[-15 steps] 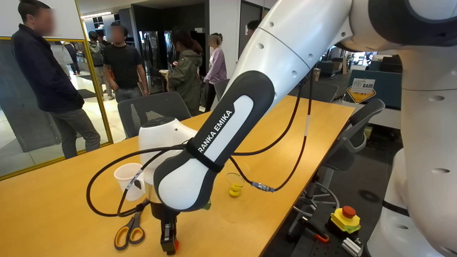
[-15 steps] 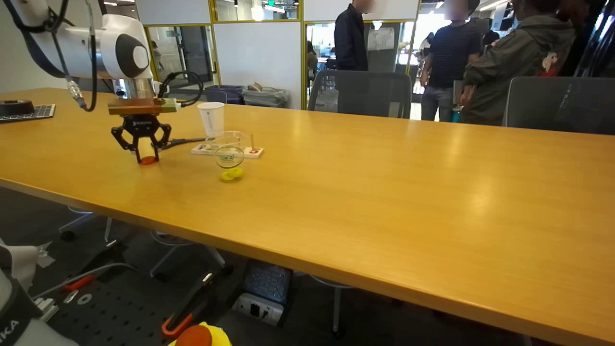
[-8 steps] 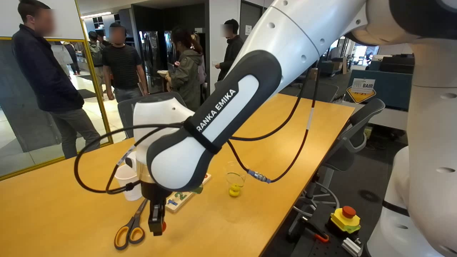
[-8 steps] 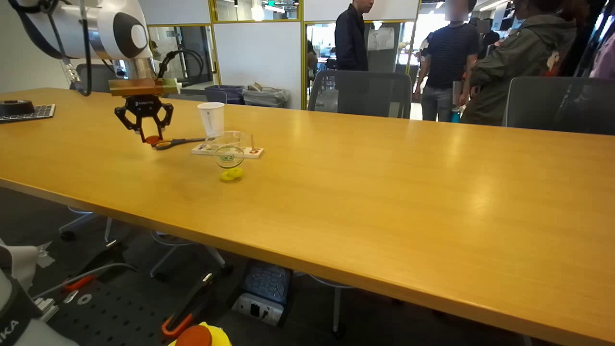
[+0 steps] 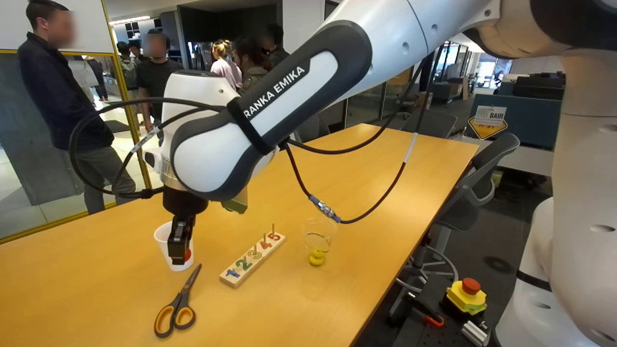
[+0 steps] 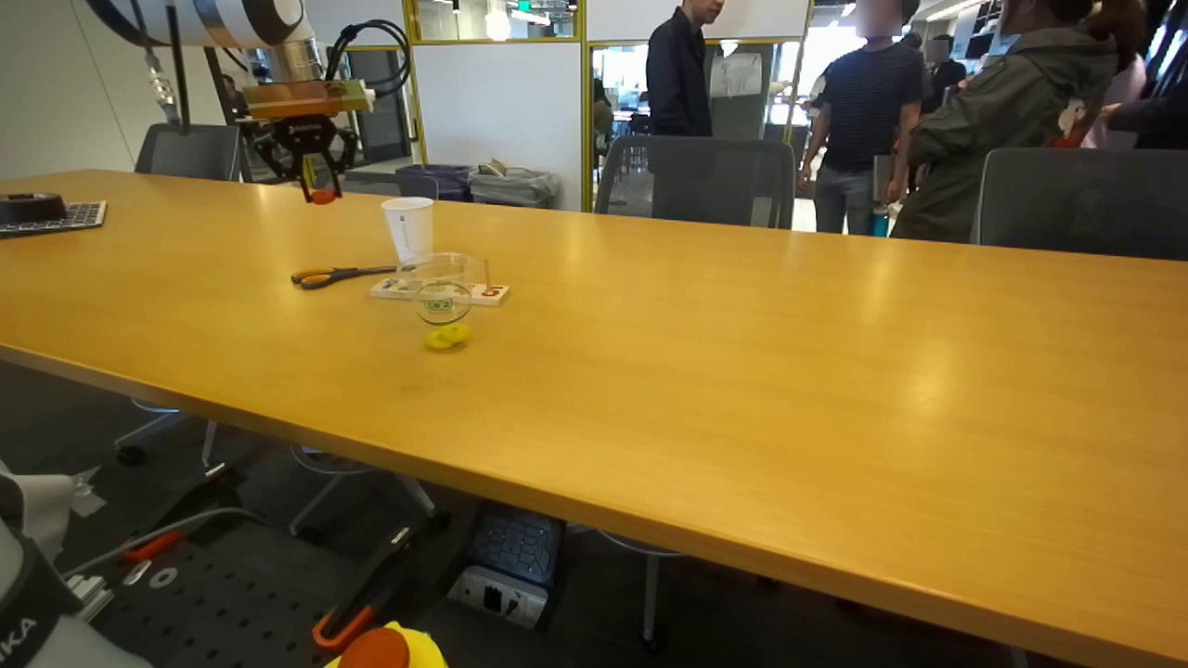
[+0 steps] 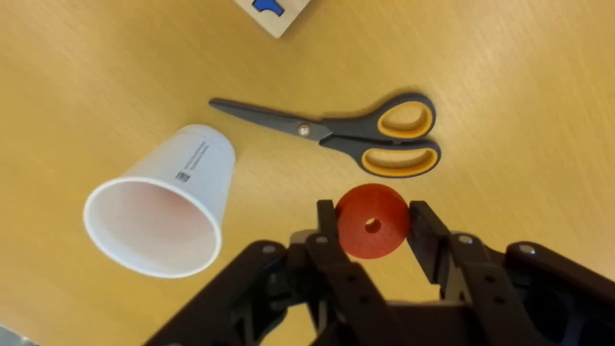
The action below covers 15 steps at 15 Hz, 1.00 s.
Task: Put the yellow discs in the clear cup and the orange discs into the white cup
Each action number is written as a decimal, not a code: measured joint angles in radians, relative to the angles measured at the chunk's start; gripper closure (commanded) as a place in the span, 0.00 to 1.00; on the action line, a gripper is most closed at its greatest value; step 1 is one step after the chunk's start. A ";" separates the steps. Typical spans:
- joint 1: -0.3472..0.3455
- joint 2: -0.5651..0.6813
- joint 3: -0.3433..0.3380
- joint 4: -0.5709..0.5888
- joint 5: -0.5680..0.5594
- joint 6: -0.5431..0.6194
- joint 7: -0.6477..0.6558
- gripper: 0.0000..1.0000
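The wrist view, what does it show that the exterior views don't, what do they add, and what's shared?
In the wrist view only: the center hole in the flat round red-orange disc and a reddish tint inside the opaque white cup.

In both exterior views only: the transparent cup with flat yellow discs inside, and people.

In all three: the black gripper holding that disc, the white cup, the black-and-orange scissors and the pale wooden number board, cut off in the wrist view.

orange disc [image 7: 358, 230] seemingly nearer white cup [image 7: 204, 175]
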State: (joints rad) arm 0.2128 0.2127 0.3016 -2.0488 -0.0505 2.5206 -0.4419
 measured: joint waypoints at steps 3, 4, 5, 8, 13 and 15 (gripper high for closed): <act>-0.009 0.039 -0.017 0.078 -0.006 0.001 -0.027 0.83; -0.011 0.057 -0.022 0.103 -0.011 0.002 -0.032 0.83; -0.012 0.075 -0.026 0.127 -0.015 0.004 -0.035 0.82; -0.013 0.137 -0.037 0.188 -0.033 0.031 -0.036 0.83; -0.013 0.240 -0.068 0.266 -0.097 0.103 -0.030 0.83; -0.013 0.274 -0.085 0.293 -0.125 0.120 -0.026 0.83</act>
State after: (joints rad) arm 0.1999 0.4869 0.2166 -1.7557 -0.1753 2.6402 -0.4677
